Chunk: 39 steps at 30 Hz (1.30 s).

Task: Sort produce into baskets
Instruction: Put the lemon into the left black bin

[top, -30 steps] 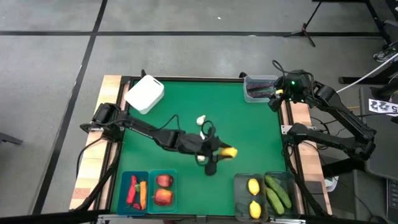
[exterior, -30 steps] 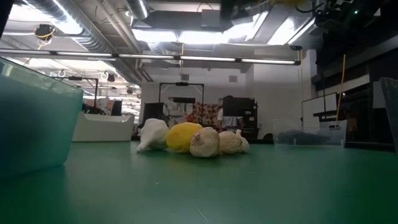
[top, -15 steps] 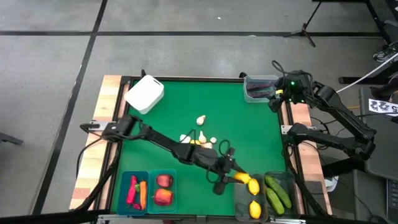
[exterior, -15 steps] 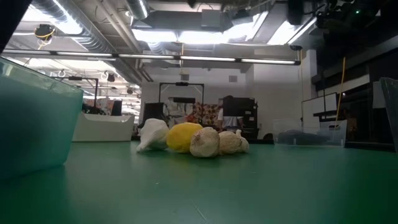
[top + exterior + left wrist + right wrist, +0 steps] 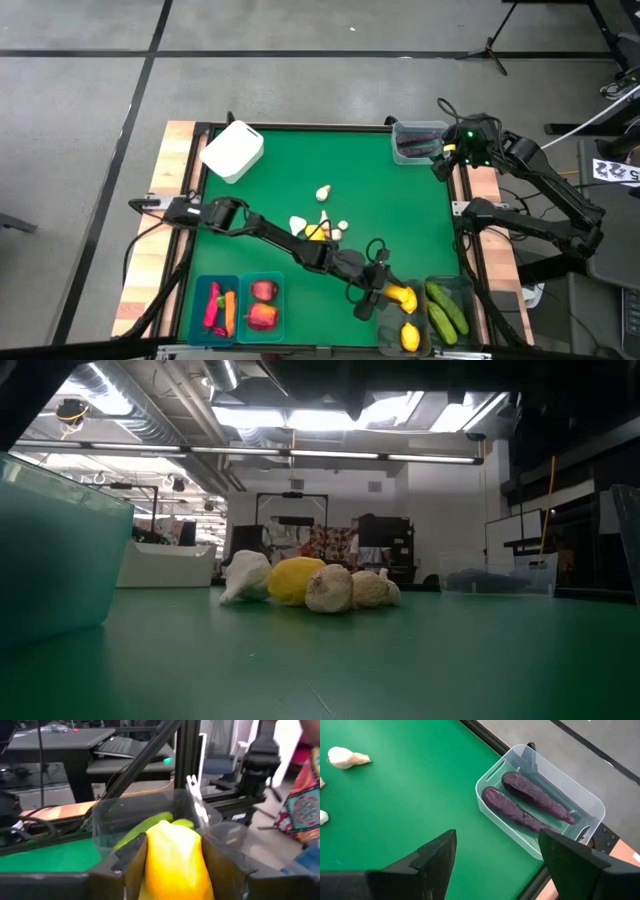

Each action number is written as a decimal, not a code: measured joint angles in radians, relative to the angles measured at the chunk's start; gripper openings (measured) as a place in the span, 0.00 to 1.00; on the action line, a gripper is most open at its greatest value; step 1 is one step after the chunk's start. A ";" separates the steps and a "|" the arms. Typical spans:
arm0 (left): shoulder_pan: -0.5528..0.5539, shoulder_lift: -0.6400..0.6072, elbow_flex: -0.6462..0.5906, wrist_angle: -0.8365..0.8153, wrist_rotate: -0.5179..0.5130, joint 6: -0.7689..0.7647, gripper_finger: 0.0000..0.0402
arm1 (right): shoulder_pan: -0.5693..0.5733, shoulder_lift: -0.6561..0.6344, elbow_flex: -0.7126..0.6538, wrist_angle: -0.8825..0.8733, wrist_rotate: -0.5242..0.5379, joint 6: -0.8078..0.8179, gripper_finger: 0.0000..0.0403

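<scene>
Spreading green across the table (image 5: 400, 200), with bins lining its near edge and corners. Reaching far over it, left gripper (image 5: 385, 297) clamping a yellow lemon (image 5: 401, 297) between its fingers (image 5: 131, 862), hovering over the clear dark-tinted bin (image 5: 384, 318) already holding two lemons (image 5: 410, 333). Showing in the left wrist view: green cucumbers (image 5: 150, 824) lying just behind the held fruit in the neighbouring bin. Hanging spread wide and empty at the far right corner, right gripper (image 5: 495, 860), looking down on two dark purple eggplants (image 5: 520, 812) in a clear plastic tub (image 5: 490, 775). Revealing at table height what overhead blurs: another lemon (image 5: 293, 580) nestling among white garlic bulbs (image 5: 330, 590), touching them, mid-table.
</scene>
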State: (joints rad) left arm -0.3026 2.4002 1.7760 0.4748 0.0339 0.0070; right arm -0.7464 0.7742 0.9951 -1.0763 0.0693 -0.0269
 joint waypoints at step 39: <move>0.061 -1.076 -0.729 -0.805 -0.285 -0.145 0.69 | 0.000 0.000 -0.079 0.022 0.000 -0.057 0.70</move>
State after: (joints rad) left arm -0.2413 1.3246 1.0465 -0.3301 -0.2515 -0.1382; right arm -0.7465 0.7742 0.9161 -1.0544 0.0689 -0.0839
